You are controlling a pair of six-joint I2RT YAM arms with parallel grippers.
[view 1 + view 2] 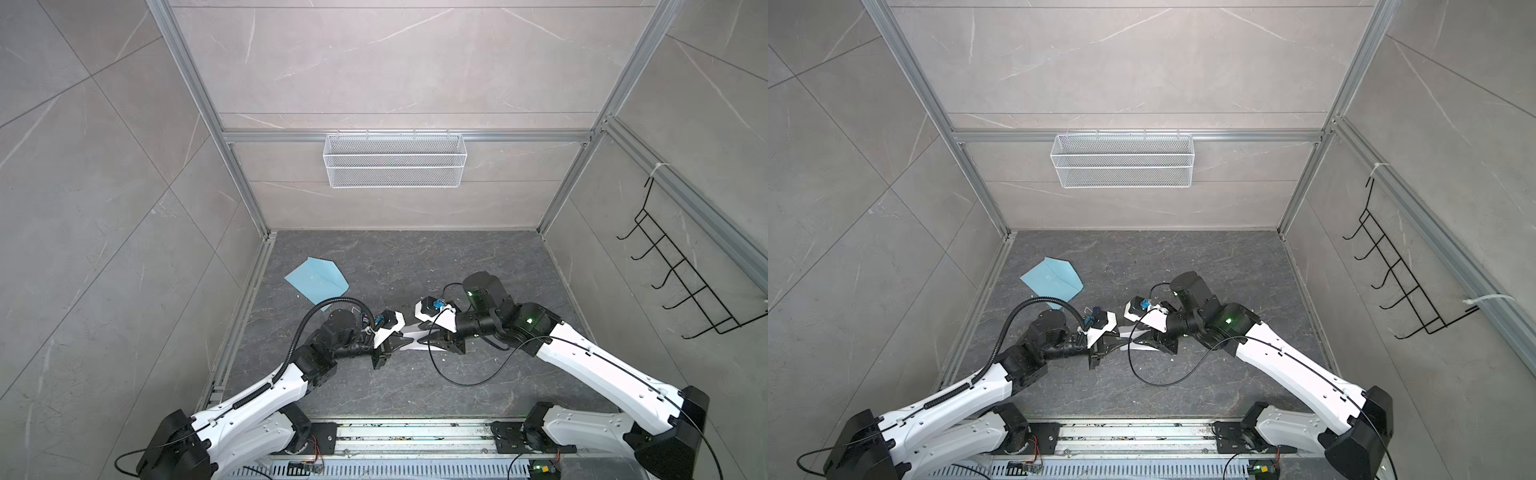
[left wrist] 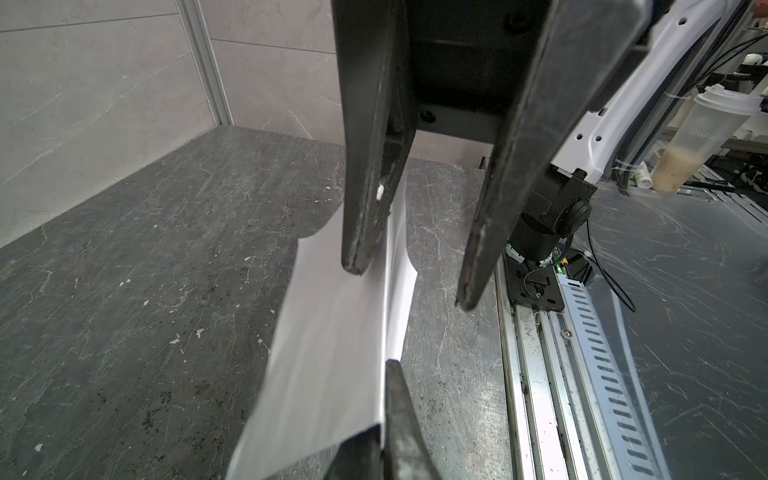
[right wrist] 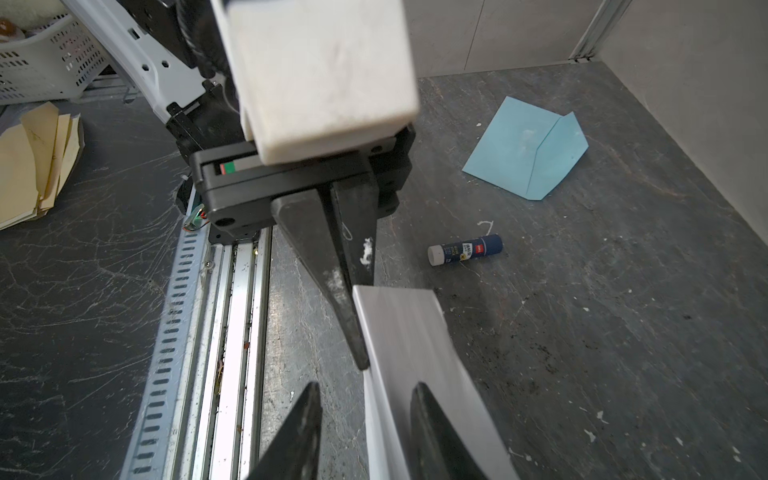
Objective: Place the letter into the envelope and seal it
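Observation:
The letter [image 1: 412, 331] [image 1: 1126, 332] hangs above the tabletop between the two grippers and shows only as a plain white folded sheet [image 2: 332, 340] [image 3: 411, 332]. My left gripper [image 1: 410, 340] [image 2: 382, 415] [image 3: 359, 357] is shut on one end of it. My right gripper [image 1: 422, 339] [image 2: 409, 284] [image 3: 365, 386] faces it with its jaws apart, straddling the sheet's other end. One finger lies against the paper and the other stands clear of it. The light blue envelope [image 1: 316, 280] [image 1: 1052, 278] [image 3: 528, 149] lies flat at the back left, its flap open.
A glue stick [image 3: 465, 249] lies on the tabletop between the grippers and the envelope. A white wire basket [image 1: 395, 160] hangs on the back wall and a black hook rack [image 1: 681, 282] on the right wall. A metal rail [image 1: 415, 436] runs along the front edge.

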